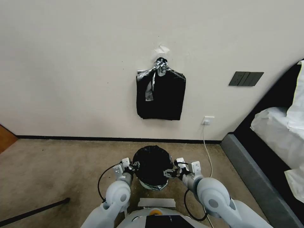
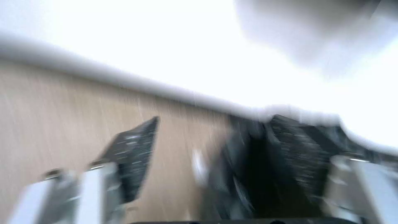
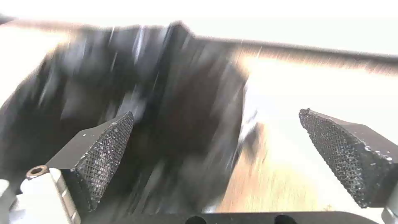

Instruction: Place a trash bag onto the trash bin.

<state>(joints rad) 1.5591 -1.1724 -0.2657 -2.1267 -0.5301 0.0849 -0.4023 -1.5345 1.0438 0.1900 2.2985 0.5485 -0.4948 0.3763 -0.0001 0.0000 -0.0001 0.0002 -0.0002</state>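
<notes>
The thin, glossy black plastic trash bag was seen draped over the small round cream-white bin on the carpet, flanked by the left gripper and right gripper — fingers of both spread apart, clamped on nothing. The fitting step was judged nearly complete — what remained was pulling the bag's edge evenly down around the rim.

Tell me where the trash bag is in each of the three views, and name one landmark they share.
Head view: the trash bag covers the top of the bin, low in the middle, between the left gripper and right gripper.
Left wrist view: the bag is the blurred black mass by one finger of the open gripper.
Right wrist view: the bag is behind one finger.
Shared landmark: the tan floor.
</notes>
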